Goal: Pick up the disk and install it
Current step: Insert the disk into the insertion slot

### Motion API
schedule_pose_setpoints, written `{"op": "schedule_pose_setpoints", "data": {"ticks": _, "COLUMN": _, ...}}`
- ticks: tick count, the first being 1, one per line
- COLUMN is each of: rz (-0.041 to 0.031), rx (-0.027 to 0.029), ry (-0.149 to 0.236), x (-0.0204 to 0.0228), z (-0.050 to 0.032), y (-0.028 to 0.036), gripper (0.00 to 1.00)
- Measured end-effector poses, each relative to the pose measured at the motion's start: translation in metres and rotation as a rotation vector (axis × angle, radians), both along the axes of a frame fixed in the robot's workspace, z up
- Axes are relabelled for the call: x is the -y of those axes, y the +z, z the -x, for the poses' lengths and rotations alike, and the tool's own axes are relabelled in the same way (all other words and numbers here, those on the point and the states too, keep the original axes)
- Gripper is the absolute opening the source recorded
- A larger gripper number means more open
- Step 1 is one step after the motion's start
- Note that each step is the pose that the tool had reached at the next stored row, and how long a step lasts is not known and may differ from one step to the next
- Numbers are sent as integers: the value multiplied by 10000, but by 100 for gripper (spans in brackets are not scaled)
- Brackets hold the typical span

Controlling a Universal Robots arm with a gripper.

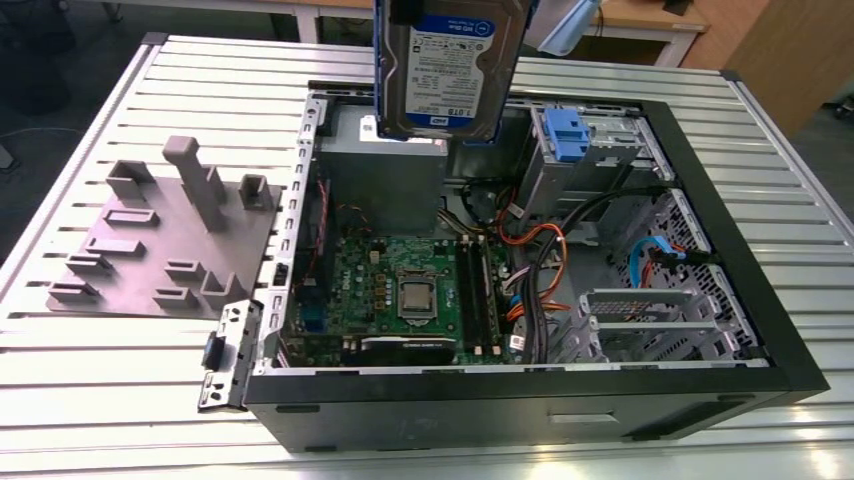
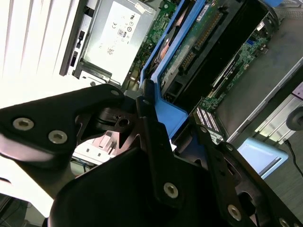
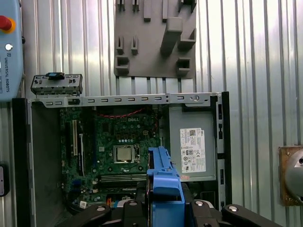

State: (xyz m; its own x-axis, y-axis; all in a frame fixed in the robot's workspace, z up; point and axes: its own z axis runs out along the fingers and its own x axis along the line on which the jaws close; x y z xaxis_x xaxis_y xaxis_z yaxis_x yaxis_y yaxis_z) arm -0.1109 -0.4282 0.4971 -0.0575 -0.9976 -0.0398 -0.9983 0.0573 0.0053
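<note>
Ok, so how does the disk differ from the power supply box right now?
The disk hangs above the open case, held in the gripper; the power supply box sits inside a case corner. The disk has blue rails along its edges; the power supply box is bare grey metal. Both carry a printed label.

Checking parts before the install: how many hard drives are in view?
1: the disk hangs above the open computer case, clamped in the gripper. Others may be hidden inside the drive cage.
</note>
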Motion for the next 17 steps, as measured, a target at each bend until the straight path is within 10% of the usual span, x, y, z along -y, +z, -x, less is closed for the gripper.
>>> {"op": "schedule_pose_setpoints", "data": {"ticks": 9, "rz": 0, "rx": 0, "ry": 1, "x": 20, "z": 0, "y": 0, "gripper": 36}}
{"op": "schedule_pose_setpoints", "data": {"ticks": 17, "rz": 0, "rx": 0, "ry": 0, "x": 198, "z": 0, "y": -4, "gripper": 36}}
